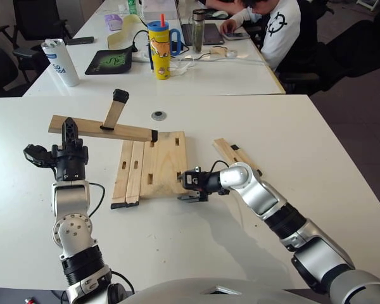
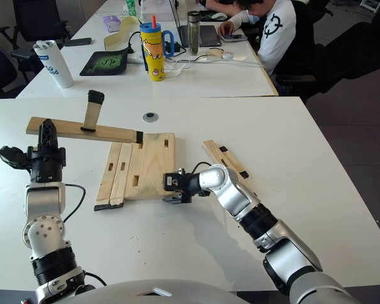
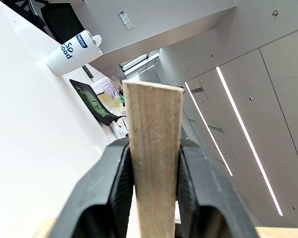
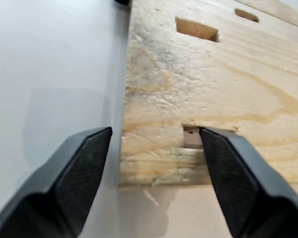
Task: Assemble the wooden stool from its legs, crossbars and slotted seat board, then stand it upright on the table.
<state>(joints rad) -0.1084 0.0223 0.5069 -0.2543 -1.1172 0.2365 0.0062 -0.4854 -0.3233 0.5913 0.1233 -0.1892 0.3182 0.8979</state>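
Left gripper [image 1: 68, 126]: out on the left side of the tabletop [image 1: 304, 126], jaws clenched tight on the left end of the long bar, wood squeezed right between them.
Long bar [image 1: 107, 128]: runs off to the right from those jaws, pretty much level. Its black-capped right end sits at the seat board's far left corner, can't tell if it touches.
Short piece [image 1: 116, 109]: sticks up out of the middle of the long bar, leaning a bit right, black cap on top.
Seat board [image 1: 153, 161]: lying flat mid-tabletop, slots facing up.
Right gripper [image 1: 185, 187]: down low at the board's near right corner, jaws spread apart, with the corner edge and its little notch sitting between them.
Loose bars [image 1: 231, 151]: couple of black-tipped sticks flat on the tabletop, just right of the board.
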